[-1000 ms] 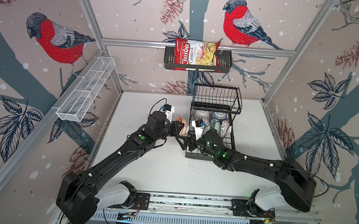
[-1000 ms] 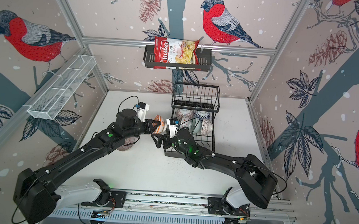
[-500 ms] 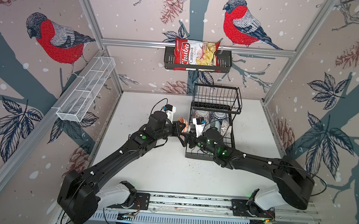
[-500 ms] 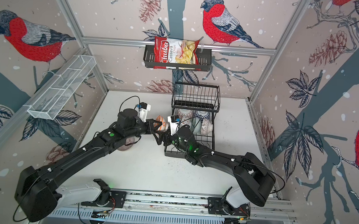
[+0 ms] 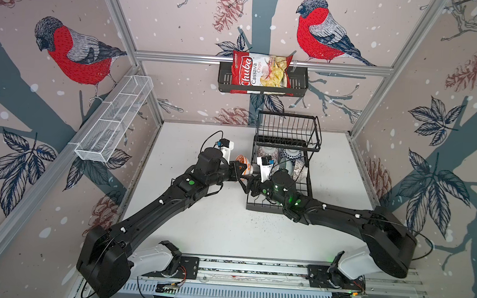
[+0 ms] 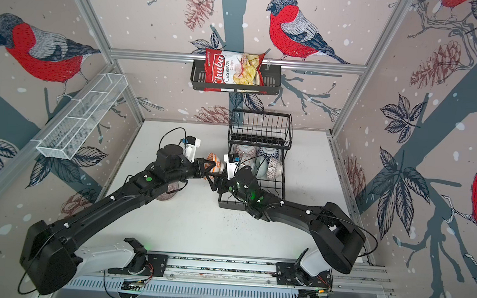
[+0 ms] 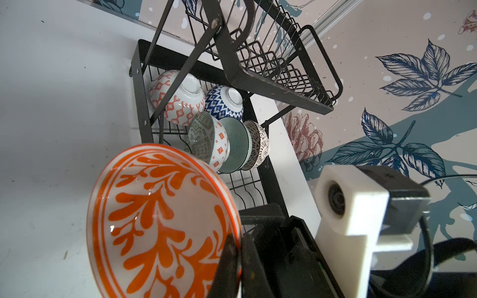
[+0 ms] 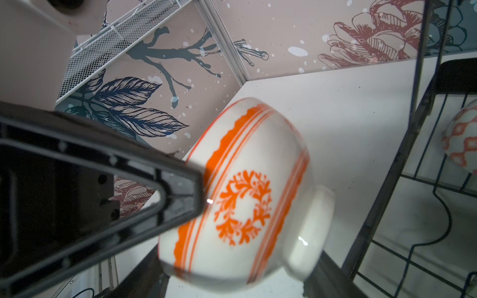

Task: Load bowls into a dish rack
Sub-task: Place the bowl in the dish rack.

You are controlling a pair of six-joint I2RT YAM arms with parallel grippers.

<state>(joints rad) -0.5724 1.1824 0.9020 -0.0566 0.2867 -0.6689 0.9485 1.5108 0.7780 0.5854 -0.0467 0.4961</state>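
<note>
The orange bowl hangs at mid-frame in both top views, just left of the dish rack and clear of the table. The left gripper has its fingers clamped on the rim. The right gripper sits just lower right of it, fingers apart on either side of the bowl; whether they press on it I cannot tell.

Glazed ceramic, I judge: stiff, slick, moderately heavy, quick to chip against wire. A pinch across the rim, one finger inside and one outside, looks the surest hold.

The left wrist view alone shows the leafy painted inside and five racked bowls in the lower tier, three standing on edge and two bottom up. The right wrist view alone shows the outer wall and foot ring. A top view shows what may be another bowl under the left arm.
</note>
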